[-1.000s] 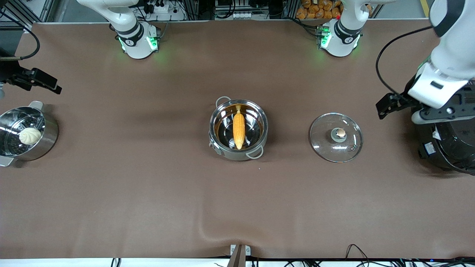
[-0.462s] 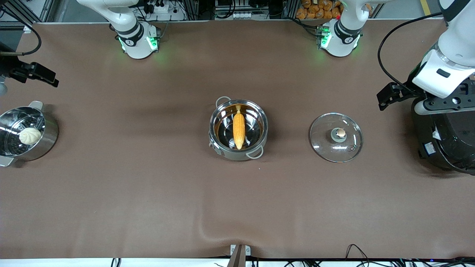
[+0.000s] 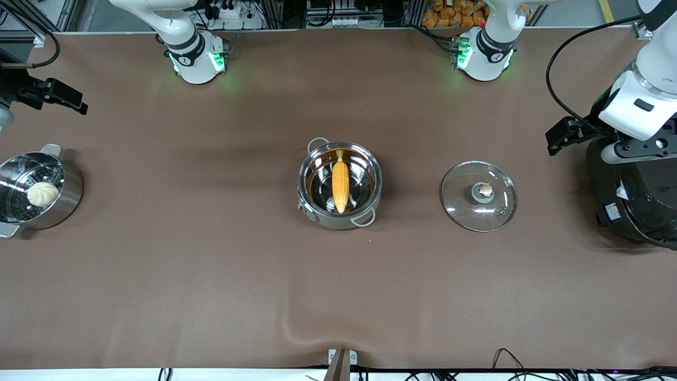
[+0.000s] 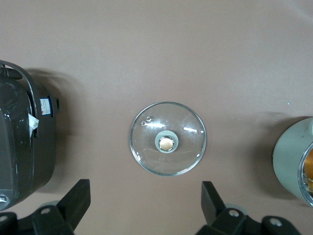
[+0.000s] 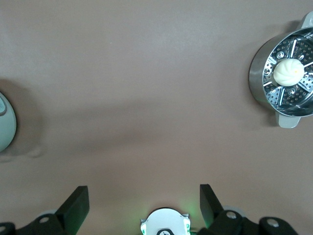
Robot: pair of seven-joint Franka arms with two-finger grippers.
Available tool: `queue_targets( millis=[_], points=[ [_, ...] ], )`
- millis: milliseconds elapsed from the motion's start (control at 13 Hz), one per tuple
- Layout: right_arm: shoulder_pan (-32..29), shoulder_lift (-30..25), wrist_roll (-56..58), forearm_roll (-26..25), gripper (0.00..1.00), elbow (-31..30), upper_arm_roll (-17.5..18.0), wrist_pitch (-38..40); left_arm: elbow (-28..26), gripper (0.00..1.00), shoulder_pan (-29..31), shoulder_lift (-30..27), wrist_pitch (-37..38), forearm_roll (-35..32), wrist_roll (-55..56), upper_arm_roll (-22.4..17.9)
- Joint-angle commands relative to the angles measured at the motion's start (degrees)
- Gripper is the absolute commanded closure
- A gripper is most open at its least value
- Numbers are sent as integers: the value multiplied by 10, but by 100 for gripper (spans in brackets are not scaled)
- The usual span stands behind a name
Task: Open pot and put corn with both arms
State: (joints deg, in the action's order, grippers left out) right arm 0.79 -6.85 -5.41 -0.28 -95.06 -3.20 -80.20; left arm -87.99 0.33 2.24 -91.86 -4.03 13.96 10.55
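Both grippers are spread and empty: the left gripper (image 4: 146, 208) hangs high near the black cooker (image 3: 634, 201), with the glass lid (image 3: 479, 196) below and ahead of its fingers; the right gripper (image 5: 144, 208) hangs near the steamer pot (image 3: 37, 190) holding the bun (image 3: 42, 193). Between them, well apart from each, the pot (image 3: 316, 206) stands open with the corn (image 3: 340, 185) inside. By my judgement both steps look done; nothing remains but parking the arms. Each arm is cut off at the front view's edge.
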Motion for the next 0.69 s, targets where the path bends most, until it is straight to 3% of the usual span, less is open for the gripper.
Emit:
queue_targets(
  millis=[0,615],
  points=[
    [-13,-10,-5,14,0,-4,1,5,5,0,0,-7,12,12,-16,-4],
    [-11,-5,-5,22,0,-2,-1,29,5,0,3,-10,28,13,-18,-3]
  ],
)
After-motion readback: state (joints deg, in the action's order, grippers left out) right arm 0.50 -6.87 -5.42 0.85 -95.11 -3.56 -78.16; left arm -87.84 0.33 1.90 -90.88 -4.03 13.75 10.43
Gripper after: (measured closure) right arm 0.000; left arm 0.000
